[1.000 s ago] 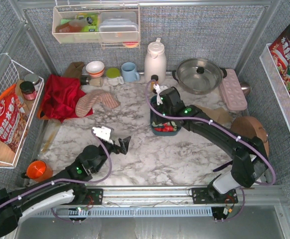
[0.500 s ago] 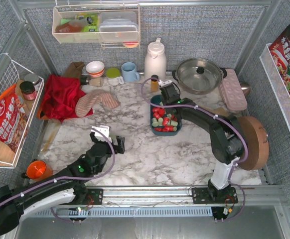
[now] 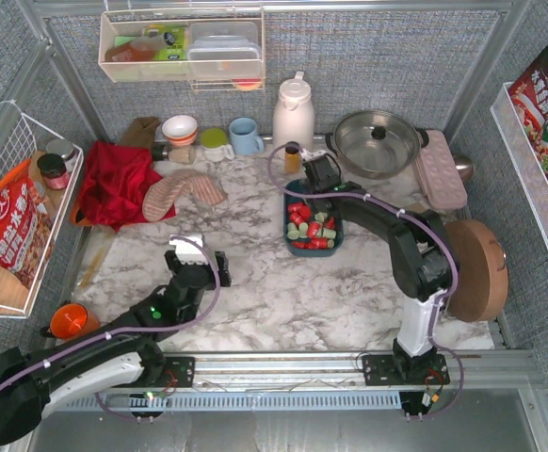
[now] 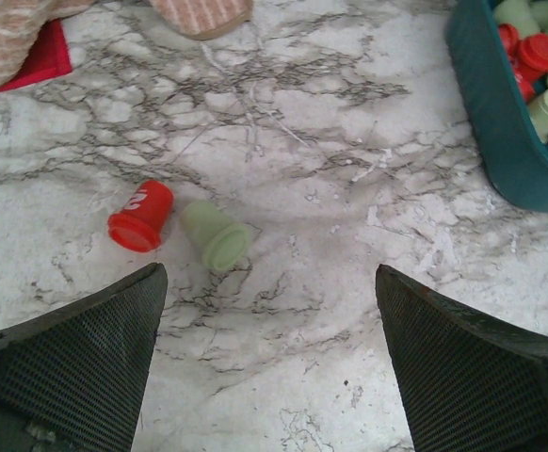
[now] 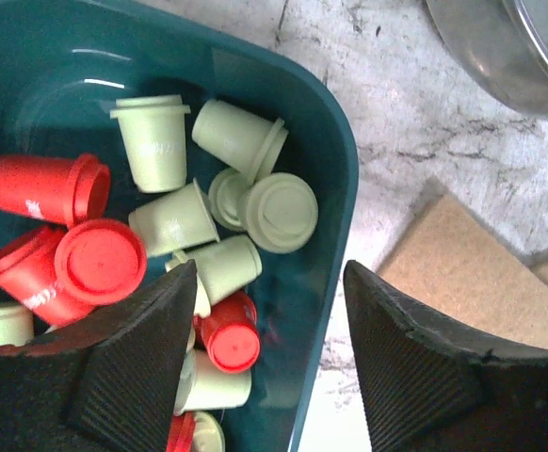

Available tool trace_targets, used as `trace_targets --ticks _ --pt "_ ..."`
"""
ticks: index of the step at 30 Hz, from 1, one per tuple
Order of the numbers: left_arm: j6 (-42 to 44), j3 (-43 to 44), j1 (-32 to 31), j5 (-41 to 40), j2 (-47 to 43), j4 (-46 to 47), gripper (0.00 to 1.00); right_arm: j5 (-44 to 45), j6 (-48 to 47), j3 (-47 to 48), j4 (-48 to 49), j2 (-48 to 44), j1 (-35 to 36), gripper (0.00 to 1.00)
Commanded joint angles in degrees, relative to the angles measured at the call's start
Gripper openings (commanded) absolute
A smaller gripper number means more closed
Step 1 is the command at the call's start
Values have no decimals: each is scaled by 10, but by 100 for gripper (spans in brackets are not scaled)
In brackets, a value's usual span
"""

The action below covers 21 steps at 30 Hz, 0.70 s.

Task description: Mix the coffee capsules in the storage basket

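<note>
The dark teal storage basket (image 3: pixel 288 235) stands mid-table with red and mint coffee capsules (image 3: pixel 310 224) in it. In the right wrist view the capsules (image 5: pixel 170 217) lie jumbled in the basket (image 5: pixel 335 160). My right gripper (image 3: pixel 321 177) (image 5: pixel 266 282) is open at the basket's far end, one finger over the capsules and one outside the wall. My left gripper (image 3: pixel 195 258) (image 4: pixel 269 320) is open and empty, low over the marble. Ahead of it a loose red capsule (image 4: pixel 142 217) and a mint capsule (image 4: pixel 216 235) lie on the table, left of the basket (image 4: pixel 500 132).
A red cloth (image 3: pixel 114 184) and striped mitt (image 3: pixel 185 193) lie at back left. A white jug (image 3: pixel 293 113), blue mug (image 3: pixel 246 137), steel pot (image 3: pixel 378 141) and pink tray (image 3: pixel 439 169) line the back. A round wooden board (image 3: pixel 476 268) stands right, an orange cup (image 3: pixel 67 322) front left.
My right gripper has drawn back from over the basket to its far end, uncovering the capsules. My left gripper has turned a little, shifting slightly left.
</note>
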Motion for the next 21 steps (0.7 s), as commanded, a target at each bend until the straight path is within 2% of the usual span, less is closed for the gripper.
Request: trace_targets --ticks 1,6,13,17,21 --pt "-51 14 29 -8 6 -31 99 -24 30 -28 -3 -40 -2 69" --pt "-94 29 91 64 31 -56 99 -69 65 -88 5 -119 0 70" --pt "-108 51 153 139 109 -53 99 -103 103 -200 43 -239 0 70" --pt "-107 69 167 153 159 -33 93 -103 103 -241 63 -279 0 70" --pt "-101 82 183 170 205 -7 86 -114 106 -239 61 -286 0 70"
